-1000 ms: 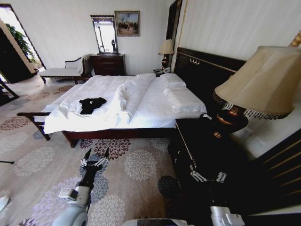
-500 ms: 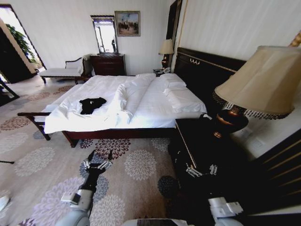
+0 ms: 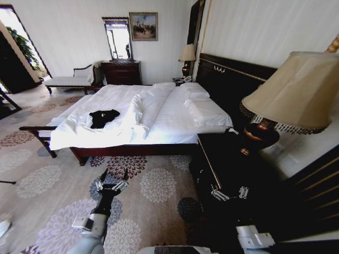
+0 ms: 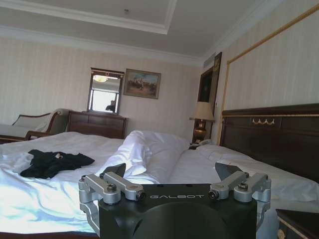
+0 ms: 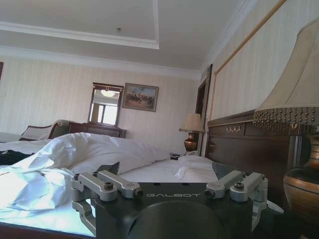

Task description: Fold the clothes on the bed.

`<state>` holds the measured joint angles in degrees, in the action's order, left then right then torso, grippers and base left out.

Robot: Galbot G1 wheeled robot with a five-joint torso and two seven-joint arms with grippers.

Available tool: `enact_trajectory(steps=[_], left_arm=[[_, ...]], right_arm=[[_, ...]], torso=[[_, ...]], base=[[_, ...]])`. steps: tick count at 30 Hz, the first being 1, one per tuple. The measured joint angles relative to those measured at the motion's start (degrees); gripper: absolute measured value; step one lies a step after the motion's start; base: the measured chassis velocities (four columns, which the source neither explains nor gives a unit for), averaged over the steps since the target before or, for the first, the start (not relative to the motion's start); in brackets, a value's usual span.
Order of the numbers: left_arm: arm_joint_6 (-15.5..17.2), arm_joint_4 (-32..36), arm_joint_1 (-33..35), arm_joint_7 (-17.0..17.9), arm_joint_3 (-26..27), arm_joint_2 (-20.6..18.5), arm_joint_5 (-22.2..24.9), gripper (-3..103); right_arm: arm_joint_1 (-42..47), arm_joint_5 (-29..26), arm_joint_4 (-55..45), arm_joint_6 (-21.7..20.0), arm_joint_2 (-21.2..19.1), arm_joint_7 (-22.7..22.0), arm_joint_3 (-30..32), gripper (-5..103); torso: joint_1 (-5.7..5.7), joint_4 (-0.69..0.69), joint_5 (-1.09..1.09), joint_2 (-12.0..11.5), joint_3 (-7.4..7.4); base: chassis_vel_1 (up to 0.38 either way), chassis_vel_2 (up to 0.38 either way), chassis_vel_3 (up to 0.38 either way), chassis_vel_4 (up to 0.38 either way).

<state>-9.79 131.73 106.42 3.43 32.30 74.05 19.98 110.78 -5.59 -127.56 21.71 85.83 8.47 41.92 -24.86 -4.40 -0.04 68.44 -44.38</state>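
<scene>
**Approach to bed not yet completed; both grippers spread and empty**

The left gripper [image 3: 112, 180] is held low over the patterned carpet [image 3: 153, 185], fingers spread wide with nothing between them; the left wrist view confirms the jaws apart, aimed toward the bed. The right gripper [image 3: 229, 193] is held at a like height in front of the dark nightstand [image 3: 222, 159], likewise splayed and empty; the same is borne out in the right wrist view.

The black T-shirt [image 3: 103, 117] is noted at about 12 o'clock from the left gripper, well apart from it, lying crumpled on the white duvet near the foot end of the bed [image 3: 159, 114]; a ridge of bunched duvet [image 3: 135, 114] lies just beside it at 3 o'clock. A table lamp [image 3: 288, 95] stands close at 2 o'clock from the right gripper.

Judgement: the step in hand is the approach; folding cannot be begun from this range. It is recommended that the base be brought square to the bedside opposite the garment; that the right arm be kept clear of the nightstand and lamp; that the jaws be kept open until over the fabric.
</scene>
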Motion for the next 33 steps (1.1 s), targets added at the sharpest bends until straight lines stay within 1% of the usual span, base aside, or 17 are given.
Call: enact_trajectory(steps=[3, 14, 33], left_arm=[[0.0, 0.3, 0.1, 0.0, 0.5, -0.1, 0.2, 100], [-0.3, 0.0, -0.1, 0.0, 0.2, -0.3, 0.3, 100], [0.2, -0.1, -1.1, 0.1, 0.7, -1.7, 2.4, 100]], right_arm=[[0.1, 0.1, 0.2, 0.8, 1.1, 0.4, -0.3, 100], [0.6, -1.1, 0.3, 1.9, 1.6, 0.5, 0.3, 100], [0.1, -0.8, 1.1, 1.6, 2.2, 1.0, 0.5, 100]], torso=[[0.00, 0.00, 0.00, 0.0, 0.00], [0.01, 0.00, 0.00, 0.0, 0.00], [0.00, 0.00, 0.00, 0.0, 0.00]], base=[[0.000, 0.000, 0.000, 0.000], [-0.010, 0.016, 0.013, -0.009], [-0.084, 0.083, 0.082, -0.083]])
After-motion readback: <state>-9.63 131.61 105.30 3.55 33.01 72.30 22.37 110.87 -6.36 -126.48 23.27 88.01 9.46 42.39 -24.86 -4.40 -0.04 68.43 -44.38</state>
